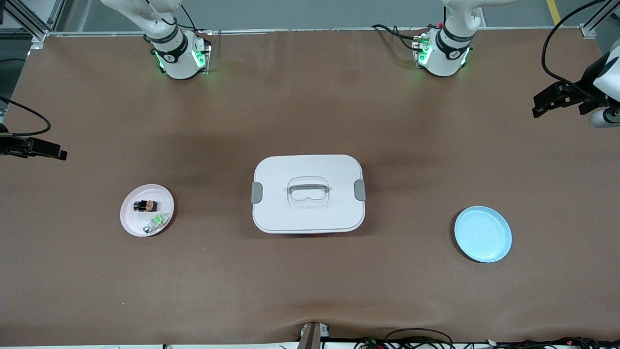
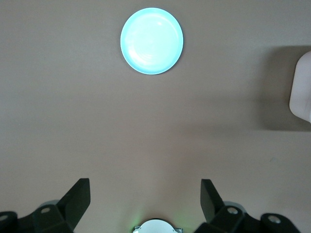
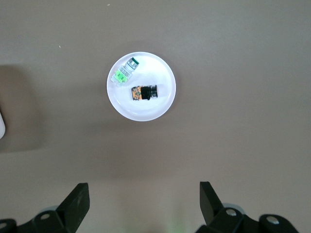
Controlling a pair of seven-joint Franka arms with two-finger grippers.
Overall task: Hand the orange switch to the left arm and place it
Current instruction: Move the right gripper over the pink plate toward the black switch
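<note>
The orange switch (image 1: 146, 206) is a small black cylinder with an orange end, lying on a pink plate (image 1: 133, 220) toward the right arm's end of the table. It also shows in the right wrist view (image 3: 144, 92). The white box (image 1: 308, 213) with grey latches stands in the middle of the table. My right gripper (image 3: 144, 194) is open and empty, high over bare table, apart from the plate. My left gripper (image 2: 146, 194) is open and empty, high over bare table at the left arm's end. In the front view the grippers show at the side edges, the right (image 1: 48, 150) and the left (image 1: 545, 104).
A small green-and-clear component (image 1: 156, 222) lies on the pink plate beside the switch, nearer the front camera. An empty blue plate (image 1: 483, 233) sits toward the left arm's end; it shows in the left wrist view (image 2: 151, 41). The box's edge (image 2: 302, 87) shows there too.
</note>
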